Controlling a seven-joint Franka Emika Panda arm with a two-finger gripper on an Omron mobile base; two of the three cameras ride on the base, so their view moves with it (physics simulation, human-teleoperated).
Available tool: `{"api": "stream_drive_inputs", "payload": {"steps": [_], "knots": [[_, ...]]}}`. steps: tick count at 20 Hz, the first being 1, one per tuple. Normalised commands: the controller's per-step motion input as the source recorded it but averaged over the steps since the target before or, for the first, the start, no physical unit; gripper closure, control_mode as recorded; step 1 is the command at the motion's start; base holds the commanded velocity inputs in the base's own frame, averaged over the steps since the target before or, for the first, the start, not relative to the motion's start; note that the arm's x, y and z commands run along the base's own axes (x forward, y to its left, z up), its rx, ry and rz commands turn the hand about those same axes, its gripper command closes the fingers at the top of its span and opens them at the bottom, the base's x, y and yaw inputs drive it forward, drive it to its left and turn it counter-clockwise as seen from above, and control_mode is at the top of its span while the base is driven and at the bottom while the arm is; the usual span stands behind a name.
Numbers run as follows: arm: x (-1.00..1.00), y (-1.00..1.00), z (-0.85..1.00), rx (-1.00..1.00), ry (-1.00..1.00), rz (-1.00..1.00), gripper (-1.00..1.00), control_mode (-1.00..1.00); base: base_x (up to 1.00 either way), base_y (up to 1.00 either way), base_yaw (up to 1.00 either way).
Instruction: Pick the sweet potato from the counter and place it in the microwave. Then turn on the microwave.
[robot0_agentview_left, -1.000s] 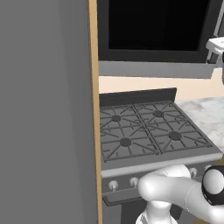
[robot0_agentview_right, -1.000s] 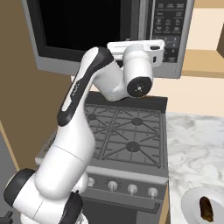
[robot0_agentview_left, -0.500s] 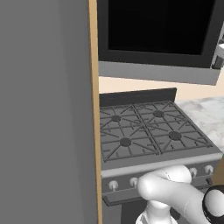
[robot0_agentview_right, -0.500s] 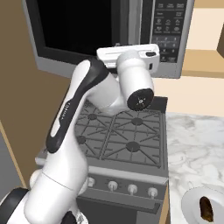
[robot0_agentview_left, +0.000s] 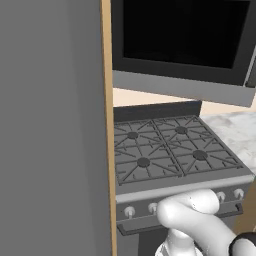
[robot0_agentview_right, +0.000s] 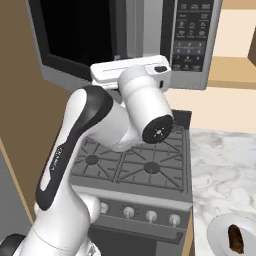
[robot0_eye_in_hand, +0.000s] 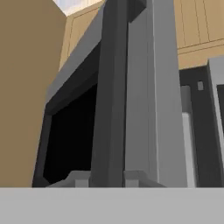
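Observation:
The microwave (robot0_agentview_right: 75, 40) hangs above the stove, its dark glass door to the left and its button panel (robot0_agentview_right: 192, 35) to the right. My hand (robot0_agentview_right: 131, 74) reaches up to the door's right edge. In the hand view my gripper (robot0_eye_in_hand: 107, 177) has a fingertip on each side of the upright dark grey door handle (robot0_eye_in_hand: 109, 87) and is shut on it. The sweet potato (robot0_agentview_right: 235, 239), a small brown lump, lies on a white plate (robot0_agentview_right: 217, 232) on the marbled counter (robot0_agentview_right: 220, 165) at the lower right, far from the gripper.
A gas stove (robot0_agentview_right: 135, 160) with dark grates and a row of knobs (robot0_agentview_right: 150, 216) sits below the microwave. A tall grey cabinet side (robot0_agentview_left: 50, 125) with a wooden edge walls off the left. Wooden cabinets (robot0_eye_in_hand: 197, 26) stand above the microwave.
My hand has moved left and nearer, pulling the microwave's door open by the handle, the elbow swinging nearer. The jaws have stayed shut on the handle.

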Motion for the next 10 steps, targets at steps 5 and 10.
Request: {"api": "stream_drive_inputs", "payload": {"steps": [5,10], "knots": [[-0.63,0.19,0.00,0.00,0.00,0.11,1.00,-1.00,0.00,0.00,0.00],[-0.55,0.29,0.00,0.00,0.00,0.09,1.00,-1.00,0.00,0.00,0.00]]}}
